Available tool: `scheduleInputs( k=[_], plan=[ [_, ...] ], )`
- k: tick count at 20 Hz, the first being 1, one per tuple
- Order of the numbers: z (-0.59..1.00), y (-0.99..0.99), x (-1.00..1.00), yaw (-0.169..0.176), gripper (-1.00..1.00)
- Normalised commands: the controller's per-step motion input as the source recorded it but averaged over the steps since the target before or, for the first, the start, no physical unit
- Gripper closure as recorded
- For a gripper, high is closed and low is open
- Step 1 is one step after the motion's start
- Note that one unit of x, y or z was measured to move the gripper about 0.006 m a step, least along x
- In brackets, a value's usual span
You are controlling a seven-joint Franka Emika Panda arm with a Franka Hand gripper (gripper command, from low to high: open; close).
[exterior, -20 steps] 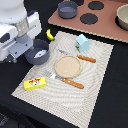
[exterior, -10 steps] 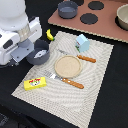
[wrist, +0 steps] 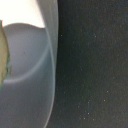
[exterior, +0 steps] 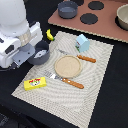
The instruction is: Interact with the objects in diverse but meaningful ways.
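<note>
A grey-blue pot [exterior: 41, 53] stands at the placemat's edge on the exterior view's left. My gripper [exterior: 25, 55] hangs low against that side of the pot. Its fingers are mostly hidden under the white hand, so I cannot tell whether they are open. The wrist view's left part is filled by the blurred pot wall [wrist: 35, 75], with a yellowish edge [wrist: 3, 55] beside it. A yellow banana [exterior: 49, 34] lies just behind the pot. A pale blue carton [exterior: 83, 43] stands farther to the right. The flat yellow box [exterior: 35, 83] lies near the mat's front corner.
On the striped placemat [exterior: 95, 85] are a round wooden plate [exterior: 68, 65], an orange-handled knife [exterior: 81, 57] and a fork [exterior: 68, 81]. Behind is a toy stove [exterior: 100, 22] with black burners, a dark pot [exterior: 67, 8] and a bowl [exterior: 122, 15].
</note>
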Motion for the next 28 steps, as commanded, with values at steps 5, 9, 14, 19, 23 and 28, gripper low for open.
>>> scheduleInputs(
  k=[5, 9, 14, 19, 23, 28],
  plan=[
    [-0.16, 0.0, -0.29, -0.015, 1.0],
    [-0.18, 0.0, -0.29, -0.016, 1.0],
    [-0.18, 0.0, -0.32, -0.01, 1.0],
    [-0.16, 0.0, -0.34, -0.01, 1.0],
    [-0.18, 0.0, -0.35, -0.012, 1.0],
    [-0.13, 0.0, -0.32, -0.005, 1.0]
  ],
)
